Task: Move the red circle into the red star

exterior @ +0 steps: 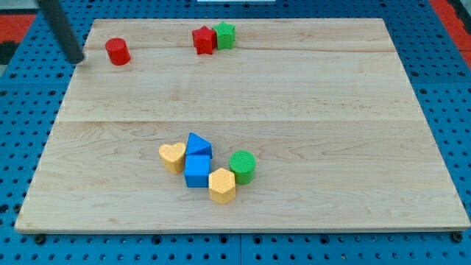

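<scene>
The red circle (117, 51) stands near the board's top left corner. The red star (203, 40) stands at the top edge, well to the circle's right, touching a green star (226, 34) on its right. My tip (76, 59) is at the board's left edge, a short way left of the red circle and not touching it. The rod slants up to the view's top left.
A cluster sits low in the middle: a yellow heart (172, 157), a blue triangle (198, 144), a blue cube (196, 171), a yellow hexagon (221, 185) and a green cylinder (242, 166). The wooden board (331, 110) lies on a blue pegboard.
</scene>
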You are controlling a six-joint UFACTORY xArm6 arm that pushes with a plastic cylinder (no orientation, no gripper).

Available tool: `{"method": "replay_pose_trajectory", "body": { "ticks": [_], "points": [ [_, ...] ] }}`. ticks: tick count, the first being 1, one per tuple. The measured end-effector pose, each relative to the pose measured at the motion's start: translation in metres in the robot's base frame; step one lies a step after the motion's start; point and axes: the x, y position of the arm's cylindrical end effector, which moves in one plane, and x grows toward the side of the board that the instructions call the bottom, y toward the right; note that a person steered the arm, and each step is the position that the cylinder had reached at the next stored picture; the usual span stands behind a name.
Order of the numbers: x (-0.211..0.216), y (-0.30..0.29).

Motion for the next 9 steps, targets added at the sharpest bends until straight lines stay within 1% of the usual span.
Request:
{"method": "replay_pose_trajectory", "body": {
  "ticks": [1,2,3,4,5,6,7,8,9],
  "points": [
    [-0.023,0.13],
    [-0.025,0.106],
    [-0.012,-0.001],
    [-0.06,0.036],
    [-0.078,0.107],
    [-0.071,0.101],
    [-0.068,0.078],
    [-0.044,0.122],
    [-0.043,0.134]
  ]
}}
